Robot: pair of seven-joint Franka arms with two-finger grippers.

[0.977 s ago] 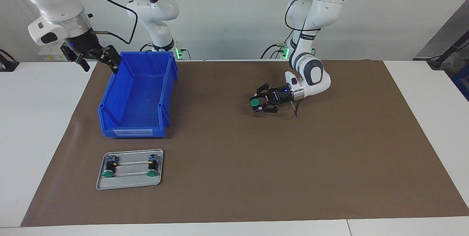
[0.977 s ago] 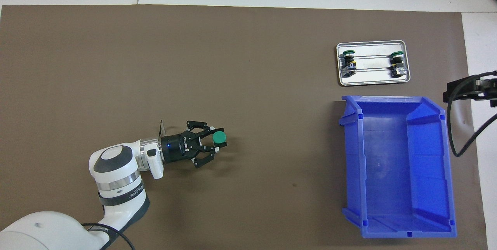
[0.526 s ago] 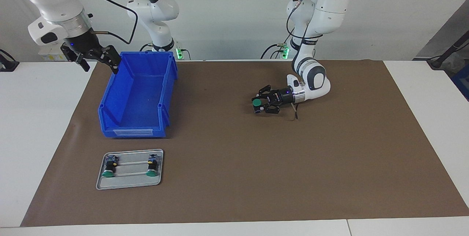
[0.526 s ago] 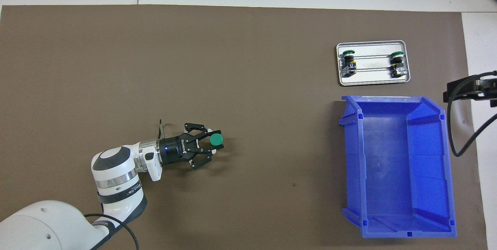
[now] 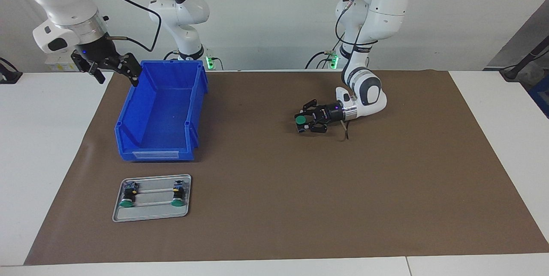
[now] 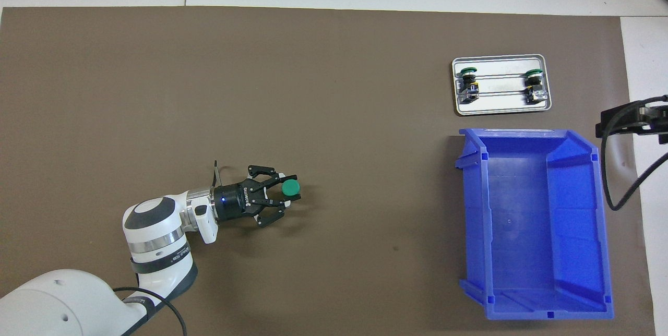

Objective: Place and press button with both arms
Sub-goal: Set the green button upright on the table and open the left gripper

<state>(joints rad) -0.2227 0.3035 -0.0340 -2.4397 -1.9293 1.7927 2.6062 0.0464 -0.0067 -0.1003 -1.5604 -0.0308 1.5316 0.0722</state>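
— Facing view first: what has changed?

— Little in the last half second. The left claw (image 5: 303,122) sank toward the mat a second ago and has since held its place, low over the surface (image 5: 300,190) near its middle, a little toward the robots' edge. It is pinching the button (image 5: 302,120), green cap up. I judge the placing nearly done, with release and pressing left.

— And the right claw (image 5: 112,67)?

— Waiting, raised by the end of the blue bin (image 5: 161,109) away from the robots' edge. Its fingers stand spread, holding nothing.

— Overhead view?

— The left claw (image 6: 286,195) reaches in sideways, its fingers pressed on the button (image 6: 290,187). The bin (image 6: 532,221) lies toward the right arm's end; just beside it, toward the edge away from the robots, a metal tray (image 6: 501,109) carries two twin buttons (image 6: 468,83). Only the tip of the right claw (image 6: 634,121) shows.

— Anything in the way?

— Open mat lies between the two claws; the bin's wall under the right claw is the one obstacle I expect.
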